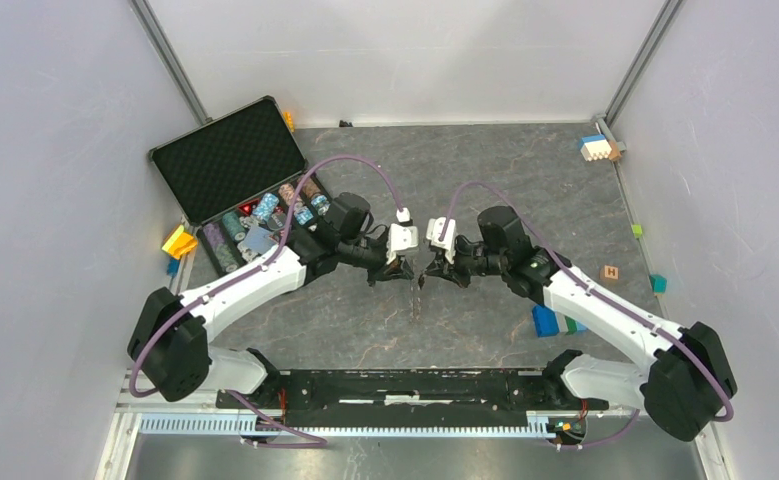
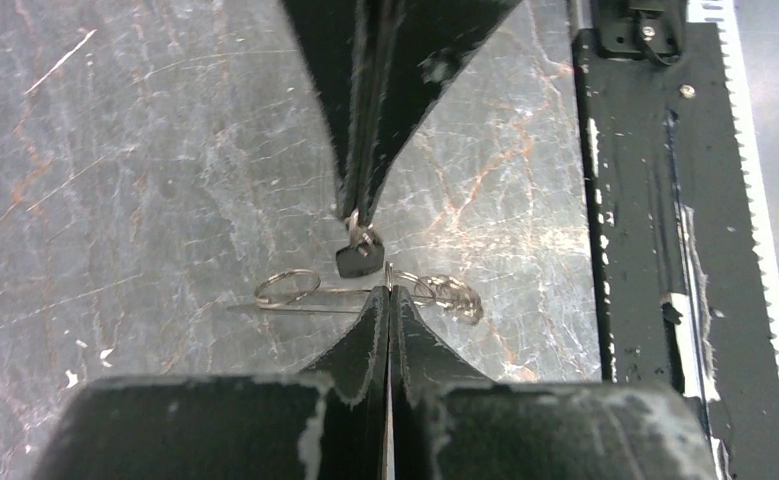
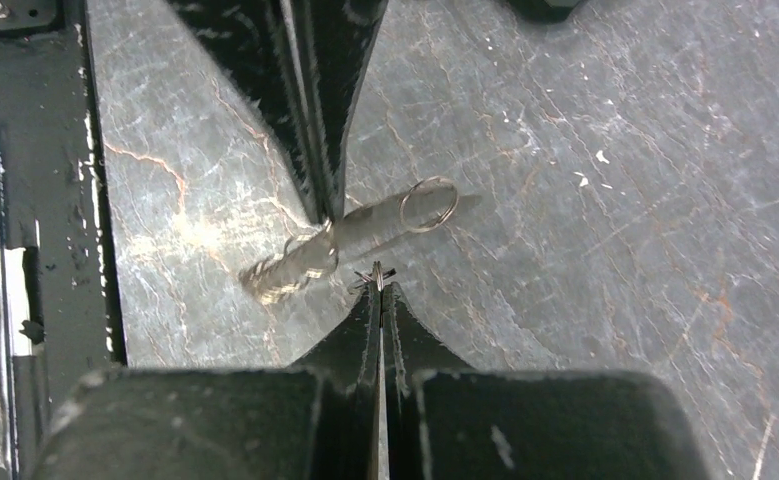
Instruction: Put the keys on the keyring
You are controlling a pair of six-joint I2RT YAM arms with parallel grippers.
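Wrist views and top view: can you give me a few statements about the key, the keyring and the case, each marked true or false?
1. Both end effectors are shut. True: the left end effector and the right end effector each have their jaws pressed together.
2. The key lies loose, held by nothing. False: it is pinched at the right end effector's fingertips.
3. The left end effector grips the keyring. True.
4. The black case is closed. False: it stands open with its lid up and chips inside.
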